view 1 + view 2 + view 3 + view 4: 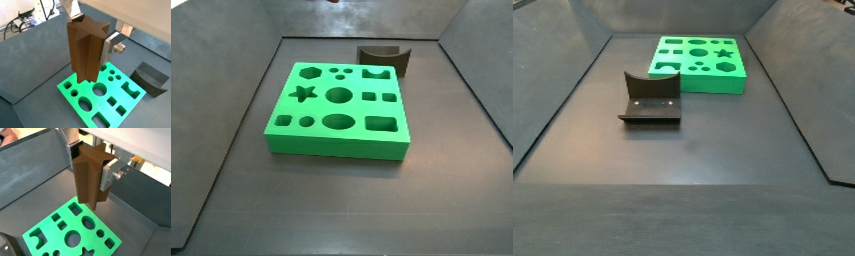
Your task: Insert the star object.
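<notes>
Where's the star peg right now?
In both wrist views the star peg hangs upright, clamped in the gripper, above the green block; neither side view shows it.

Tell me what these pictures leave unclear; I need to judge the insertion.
- End effector shut on the star object: above the frame in both side views.
- Star hole: hidden by the peg in one wrist view, at the bottom edge and away from the peg in the second, so alignment is unknown.
- Green block: cut off by a wrist view's edge.
</notes>
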